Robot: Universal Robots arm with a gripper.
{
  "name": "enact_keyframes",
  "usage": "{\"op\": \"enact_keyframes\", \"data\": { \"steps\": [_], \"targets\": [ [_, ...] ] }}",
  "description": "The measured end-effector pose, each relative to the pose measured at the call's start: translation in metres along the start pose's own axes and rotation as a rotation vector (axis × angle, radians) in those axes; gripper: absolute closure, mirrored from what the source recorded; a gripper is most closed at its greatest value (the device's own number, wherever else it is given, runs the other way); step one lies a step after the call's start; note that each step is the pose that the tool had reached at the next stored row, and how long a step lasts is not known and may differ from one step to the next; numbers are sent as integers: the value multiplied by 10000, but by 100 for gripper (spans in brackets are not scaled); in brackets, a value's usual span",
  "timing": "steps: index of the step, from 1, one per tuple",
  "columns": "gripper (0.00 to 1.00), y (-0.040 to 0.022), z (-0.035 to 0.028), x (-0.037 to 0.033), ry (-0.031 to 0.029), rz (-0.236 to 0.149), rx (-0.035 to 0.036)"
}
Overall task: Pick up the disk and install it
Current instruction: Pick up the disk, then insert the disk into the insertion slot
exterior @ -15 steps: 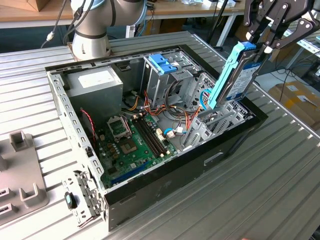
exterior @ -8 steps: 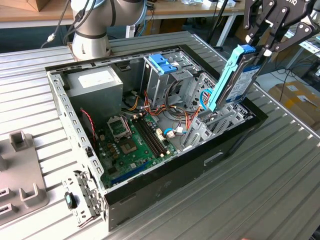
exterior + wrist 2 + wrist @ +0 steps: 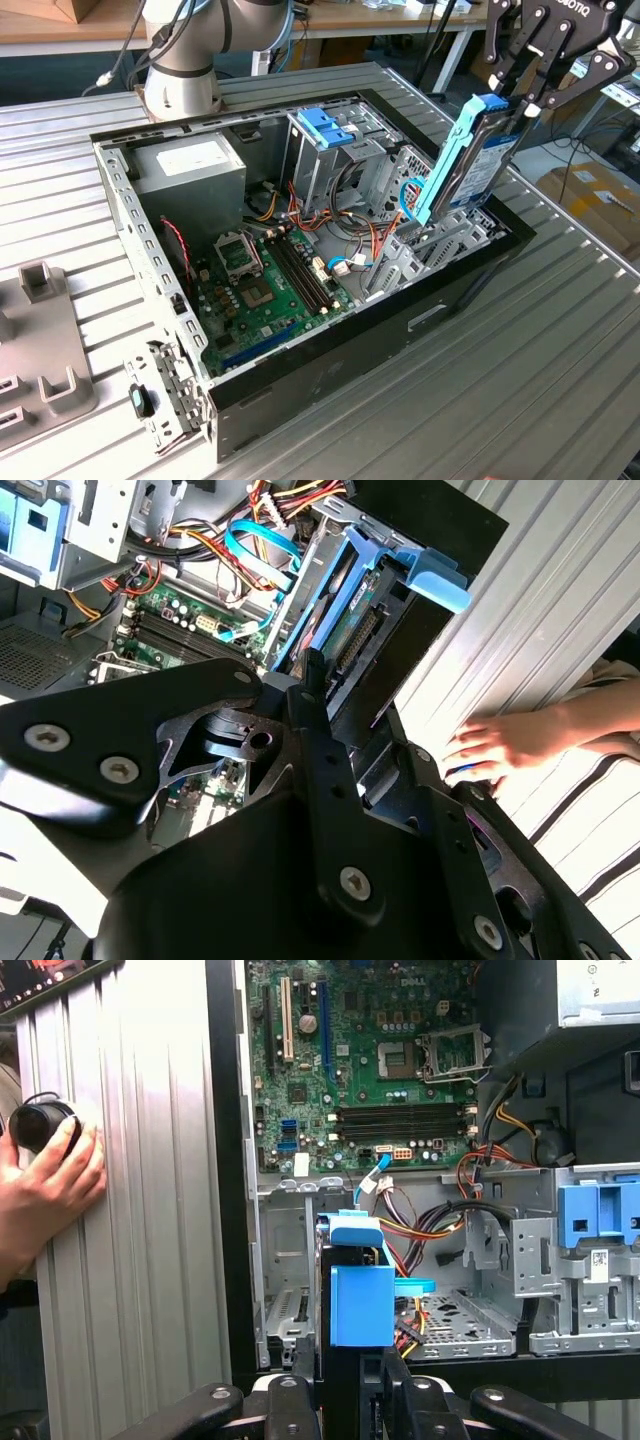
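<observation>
**Grey drive held on edge at the corner of an open computer**

Clamped on the upper end of the disk [image 3: 480,150], the end effector [image 3: 527,100] holds it nearly upright with a slight tilt. The light-blue carrier rail [image 3: 447,165] along its edge is turned toward the inside of the machine. The disk's lower end dips into the open computer case [image 3: 330,375] at the corner on the exterior view's right, among the bare metal drive bays [image 3: 420,250]. Whether it touches them cannot be told.

Inside the case lie a green motherboard [image 3: 262,290] and a grey power supply [image 3: 190,165]. A blue latch [image 3: 325,128] sits on top of a metal cage near the middle. The case rests on a ribbed metal desk [image 3: 540,380], and the arm's base [image 3: 180,70] stands on the desk behind it.

In the first wrist view the disk [image 3: 360,1305] rises end-on from the black links of the end effector [image 3: 340,1400], with the motherboard [image 3: 370,1060] beyond it. A person's hand [image 3: 45,1185] rests at the desk's edge, well away from the case wall, its fingers around a black round object [image 3: 40,1125]. In the second wrist view the hand [image 3: 500,745] lies at the ribbed desk's edge, well away from the disk [image 3: 350,620] and its blue rail.
</observation>
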State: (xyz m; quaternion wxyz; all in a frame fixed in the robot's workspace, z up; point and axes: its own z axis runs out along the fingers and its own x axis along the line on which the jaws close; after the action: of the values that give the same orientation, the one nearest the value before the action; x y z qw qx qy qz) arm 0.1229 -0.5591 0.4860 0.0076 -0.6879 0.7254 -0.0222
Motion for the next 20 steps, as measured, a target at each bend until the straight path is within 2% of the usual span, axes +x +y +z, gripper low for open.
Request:
{"op": "enact_keyframes", "data": {
  "steps": [14,20],
  "targets": [
    [65,64,-2,4,0,1,0],
    [65,67,-2,4,0,0,0]
  ]
}}
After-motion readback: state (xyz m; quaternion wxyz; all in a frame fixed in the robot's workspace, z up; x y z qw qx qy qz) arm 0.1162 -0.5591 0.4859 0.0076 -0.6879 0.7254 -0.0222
